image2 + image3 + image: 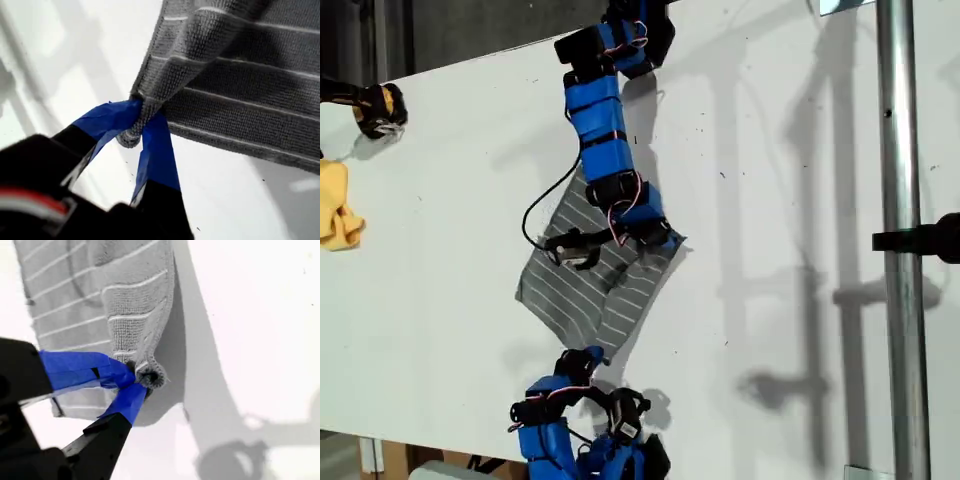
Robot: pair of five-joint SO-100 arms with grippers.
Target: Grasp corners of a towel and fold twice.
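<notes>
- Grey towel [570, 290] with thin white stripes and a nubbly, looped weave. It's lying about mid-desk [800, 200], mostly flat, with a crease running through it.
- In the exterior view it sits like a diamond, one tip towards the top and one towards the bottom. That's roughly its long axis, and the stripes slant from upper left down to lower right.
- The first pincer [142, 117] is clamped tight on one corner [131, 137], which is bunched into a little roll between the blue tips.
- The second pincer [137, 377] is pinched shut on another corner [150, 376], and the cloth there is pulled up into a ridge.
- One blue arm reaches in from the exterior view's top and one from its bottom. Honestly can't tell which is first and which is second.
- A black cable [527, 215] loops off the upper arm beside the towel's edge.
- Over at the exterior view's left edge there's a yellow cloth [335, 205], and a metal pole [900, 200] stands on the right. Both are well apart from the towel.
</notes>
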